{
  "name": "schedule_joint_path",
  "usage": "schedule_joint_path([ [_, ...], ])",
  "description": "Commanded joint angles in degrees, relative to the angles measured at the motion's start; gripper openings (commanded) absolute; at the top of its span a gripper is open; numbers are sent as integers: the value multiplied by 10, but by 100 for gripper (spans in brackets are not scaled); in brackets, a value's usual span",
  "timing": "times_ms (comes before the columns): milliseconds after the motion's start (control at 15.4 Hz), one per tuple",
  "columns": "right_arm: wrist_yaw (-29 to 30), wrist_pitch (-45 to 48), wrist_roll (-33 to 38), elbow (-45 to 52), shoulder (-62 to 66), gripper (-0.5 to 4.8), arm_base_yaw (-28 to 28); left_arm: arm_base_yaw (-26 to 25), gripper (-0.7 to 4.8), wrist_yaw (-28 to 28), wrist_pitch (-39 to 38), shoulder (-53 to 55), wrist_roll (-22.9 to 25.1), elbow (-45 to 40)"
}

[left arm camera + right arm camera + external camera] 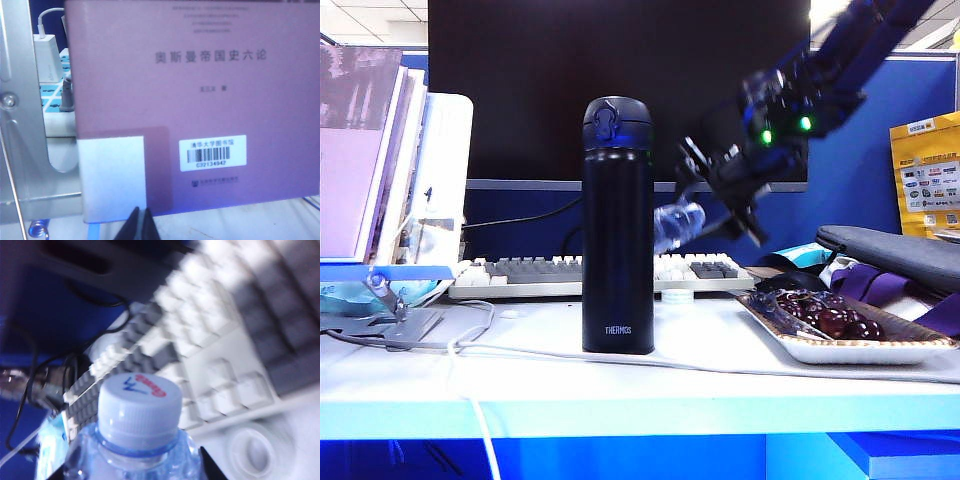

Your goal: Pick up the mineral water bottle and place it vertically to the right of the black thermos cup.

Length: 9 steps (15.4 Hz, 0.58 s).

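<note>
Mineral water bottle (678, 226): clear thin plastic, likely light, slippery, easily dented; held tilted in the air, right of the black thermos cup (617, 225), above the keyboard (610, 272). Best hold: the body below the shoulder. Right gripper (712, 205): clamped on the bottle. Left gripper (140, 225): pressed together, empty, facing a purple book (200, 100) at far left.

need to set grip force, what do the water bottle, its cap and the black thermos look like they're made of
Mineral water bottle, held tilted in the right gripper: thin clear plastic, glossy, since the keyboard shows through it.
Cap: opaque white plastic, ribbed side, printed top.
Black thermos cup: matte black, probably coated metal; the look alone cannot confirm it.
Left gripper: shut, parked by a book.
</note>
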<state>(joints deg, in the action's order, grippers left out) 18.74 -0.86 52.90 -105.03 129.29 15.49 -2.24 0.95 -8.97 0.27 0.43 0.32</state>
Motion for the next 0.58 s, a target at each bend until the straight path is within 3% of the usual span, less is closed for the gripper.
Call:
schedule_joint_path([
  [65,2,-90,-144,-76,-10,260,0,0,-3,2,-7,-2,2,0],
  [325,-58,-254,-318,-180,-25,260,1,0,-3,2,-7,-2,2,0],
  [585,-101,-266,-375,-198,-129,260,1,0,-2,2,-7,-2,2,0],
])
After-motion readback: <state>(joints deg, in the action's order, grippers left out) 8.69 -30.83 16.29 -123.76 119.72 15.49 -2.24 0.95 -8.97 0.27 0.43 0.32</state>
